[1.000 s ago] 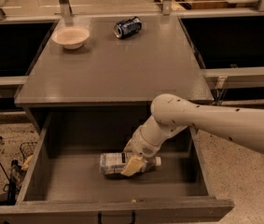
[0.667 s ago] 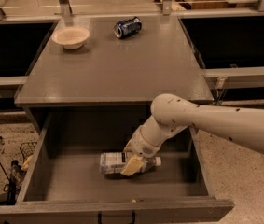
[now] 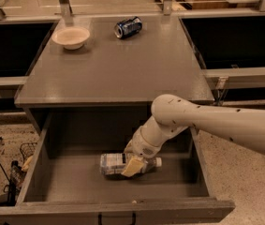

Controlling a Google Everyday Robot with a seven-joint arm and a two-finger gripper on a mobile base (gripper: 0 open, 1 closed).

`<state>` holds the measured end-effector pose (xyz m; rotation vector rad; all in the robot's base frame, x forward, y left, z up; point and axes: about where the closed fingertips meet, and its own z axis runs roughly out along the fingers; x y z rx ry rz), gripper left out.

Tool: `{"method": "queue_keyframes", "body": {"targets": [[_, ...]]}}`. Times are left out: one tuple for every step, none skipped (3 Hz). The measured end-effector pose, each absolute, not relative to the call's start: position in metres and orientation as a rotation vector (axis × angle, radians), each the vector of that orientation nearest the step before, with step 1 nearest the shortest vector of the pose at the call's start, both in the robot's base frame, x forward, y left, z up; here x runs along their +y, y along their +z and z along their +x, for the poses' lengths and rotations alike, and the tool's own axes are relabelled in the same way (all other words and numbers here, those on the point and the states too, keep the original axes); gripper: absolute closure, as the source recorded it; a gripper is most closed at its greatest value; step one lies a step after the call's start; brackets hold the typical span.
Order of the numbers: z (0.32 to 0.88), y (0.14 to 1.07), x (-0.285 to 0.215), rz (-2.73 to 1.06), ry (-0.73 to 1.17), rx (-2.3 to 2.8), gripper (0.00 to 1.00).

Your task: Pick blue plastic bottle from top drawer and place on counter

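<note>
The blue plastic bottle lies on its side on the floor of the open top drawer, its white cap pointing right. My gripper reaches down into the drawer from the right. Its cream fingers are closed around the bottle's middle. The bottle rests on the drawer floor. The counter is the grey top of the cabinet, above and behind the drawer.
A pale bowl stands at the counter's back left. A dark blue soda can lies on its side at the back middle. My white arm crosses over the drawer's right wall. Cables lie on the floor at the left.
</note>
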<state>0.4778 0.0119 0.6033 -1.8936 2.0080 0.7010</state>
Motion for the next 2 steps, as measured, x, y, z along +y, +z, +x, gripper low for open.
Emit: {"method": "queue_keyframes", "body": {"targets": [[0.468, 0.628, 0.017, -1.901, 0.681, 1.979, 1.0], [0.458, 0.658, 0.021, -1.912, 0.652, 1.949, 1.0]]}}
